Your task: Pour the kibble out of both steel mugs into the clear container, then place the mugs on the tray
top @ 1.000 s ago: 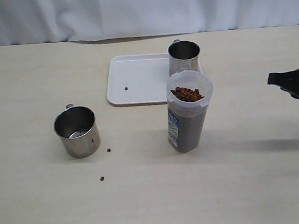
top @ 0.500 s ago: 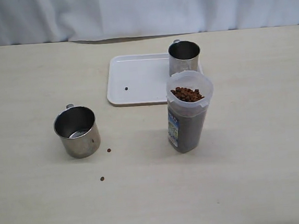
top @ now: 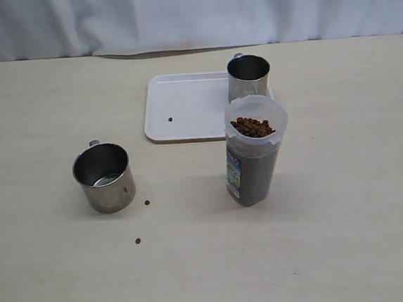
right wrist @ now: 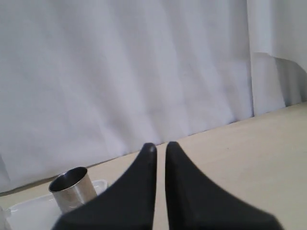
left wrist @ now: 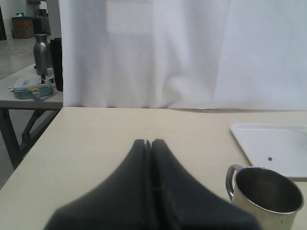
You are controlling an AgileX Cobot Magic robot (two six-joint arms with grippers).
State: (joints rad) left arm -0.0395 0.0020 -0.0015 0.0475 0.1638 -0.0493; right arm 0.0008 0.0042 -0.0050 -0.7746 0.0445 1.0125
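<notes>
One steel mug (top: 248, 76) stands upright at the right end of the white tray (top: 183, 106). The other steel mug (top: 104, 177) stands on the bare table at the left, looking empty. The clear container (top: 252, 153) stands in front of the tray, with kibble (top: 252, 127) up to near its rim. Neither gripper shows in the exterior view. In the left wrist view my left gripper (left wrist: 148, 142) is shut on nothing, with the table mug (left wrist: 266, 191) beside it and the tray (left wrist: 273, 143) beyond. My right gripper (right wrist: 160, 146) is shut and empty, away from the tray mug (right wrist: 72, 189).
Two loose pellets (top: 147, 202) lie on the table by the left mug, and one pellet (top: 170, 119) lies on the tray. A white curtain (top: 189, 11) hangs along the table's far edge. A side table with bottles (left wrist: 43, 48) stands beyond the table's left end.
The right gripper, seen at the right edge of the exterior view a second ago, has withdrawn out of that view. Mugs, container and tray have not moved.
</notes>
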